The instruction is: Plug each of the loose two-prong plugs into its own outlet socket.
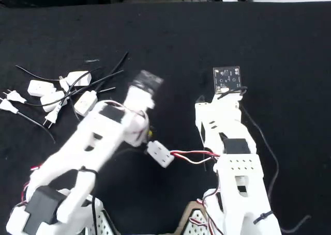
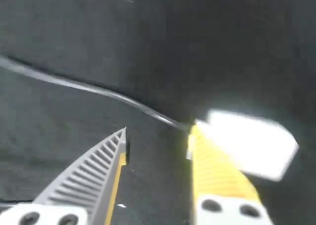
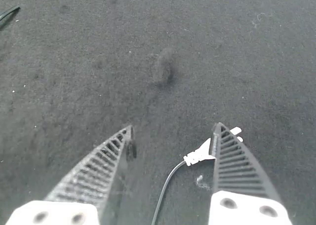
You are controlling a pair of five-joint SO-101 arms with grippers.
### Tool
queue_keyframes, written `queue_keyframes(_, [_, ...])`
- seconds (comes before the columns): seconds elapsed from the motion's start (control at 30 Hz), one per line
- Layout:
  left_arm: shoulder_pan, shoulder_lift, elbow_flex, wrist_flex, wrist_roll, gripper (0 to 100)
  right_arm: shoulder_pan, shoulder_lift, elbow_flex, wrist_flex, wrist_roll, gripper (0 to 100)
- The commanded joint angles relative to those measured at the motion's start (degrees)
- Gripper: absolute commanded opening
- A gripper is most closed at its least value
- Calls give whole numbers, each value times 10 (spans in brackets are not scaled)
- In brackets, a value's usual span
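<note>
Several white outlet sockets (image 1: pixel 78 78) and loose white two-prong plugs (image 1: pixel 15 96) with black cables lie in a cluster at the table's left. My left gripper (image 2: pixel 158 131) is open and low over the black cloth. A white socket block (image 2: pixel 249 141) with a black cable (image 2: pixel 89 89) lies just beyond its yellow finger (image 2: pixel 212 170). In the high view the left arm (image 1: pixel 103 131) stretches toward the table's middle, right of the cluster. My right gripper (image 3: pixel 173 127) is open. A small white plug (image 3: pixel 201 156) on a thin black cable lies on the cloth behind one fingertip (image 3: pixel 232 160).
The table is covered in black cloth (image 1: pixel 289 49). The right arm (image 1: pixel 230 147) stands at centre right, with a red-and-white servo cable (image 1: pixel 189 155) reaching out from it toward the left arm. Black cables (image 1: pixel 111 72) fan out from the cluster toward the middle.
</note>
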Motion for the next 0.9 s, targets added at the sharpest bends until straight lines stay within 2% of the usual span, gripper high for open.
queue_keyframes(0.0, [-92, -4, -31, -77, 117, 267, 6, -21, -2, -16, -2, 240])
queue_keyframes(0.1, [-115, 12, -1, -137, 190, 292, 6, -21, -3, -16, -2, 240])
queue_keyframes(0.27, [-116, 69, 25, -168, 195, 291, 6, -21, -3, -16, -2, 240])
queue_keyframes(0.43, [-132, 127, 24, -164, 237, 281, 7, -21, -3, -16, -2, 240])
queue_keyframes(0.5, [-134, 130, 30, -162, 236, 228, 7, -21, -3, -16, -2, 240])
queue_keyframes(0.63, [-131, 98, 31, -114, 177, 32, 7, -21, -3, -16, -2, 240])
queue_keyframes(0.87, [-132, -39, 94, -62, 168, 51, 7, -21, -2, -16, -2, 240])
